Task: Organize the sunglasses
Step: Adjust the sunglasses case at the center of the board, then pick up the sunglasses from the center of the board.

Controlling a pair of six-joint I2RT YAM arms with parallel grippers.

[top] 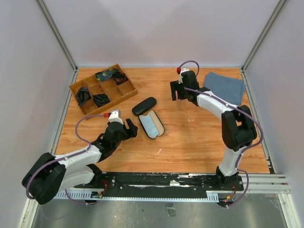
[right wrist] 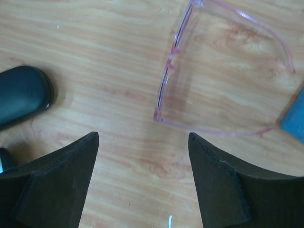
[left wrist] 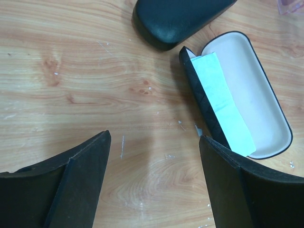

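Pale pink see-through sunglasses (right wrist: 167, 78) are lying flat on the wooden table (right wrist: 95, 47) at the far right side, right in front of the right gripper (right wrist: 142, 137) and not between its fingers. In the right wrist view, the front bar runs pretty much straight away from the gripper with a slight tilt. Both temples are unfolded and stretch off to the right, with the near one ending just beside the corner of the blue cloth (top: 224, 86). The lens side faces left toward the closed black case (left wrist: 175, 19).

Right gripper is spread wide, with nothing in it. Left gripper (left wrist: 154, 137) is spread too and hangs over bare wood just beside the open case (left wrist: 256, 95), which has a light blue cloth strip (left wrist: 221, 102) inside. The divided tray (top: 110, 102) at far left holds some dark stuff, can't tell what
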